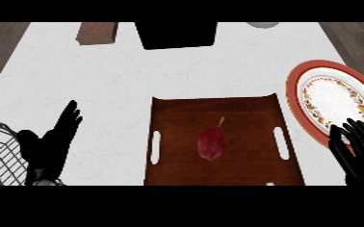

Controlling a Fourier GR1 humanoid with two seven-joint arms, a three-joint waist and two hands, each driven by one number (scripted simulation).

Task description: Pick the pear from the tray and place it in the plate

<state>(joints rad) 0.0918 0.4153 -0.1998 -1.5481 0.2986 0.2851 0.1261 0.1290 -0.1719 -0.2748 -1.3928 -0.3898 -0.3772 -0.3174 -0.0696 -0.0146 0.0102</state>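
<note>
Single head view, looking steeply down on the white counter (107, 86) from its near edge. Far edge sits at frame top; the brown tray (177, 173) lies closest, cut off below

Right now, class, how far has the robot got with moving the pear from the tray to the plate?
Nothing looks done yet: the pear lies on the brown tray, and the plate holds nothing. Nothing is in hand: the right robot hand shows open by the plate's near edge, and the left robot hand is open. Picking and placing are left.
</note>
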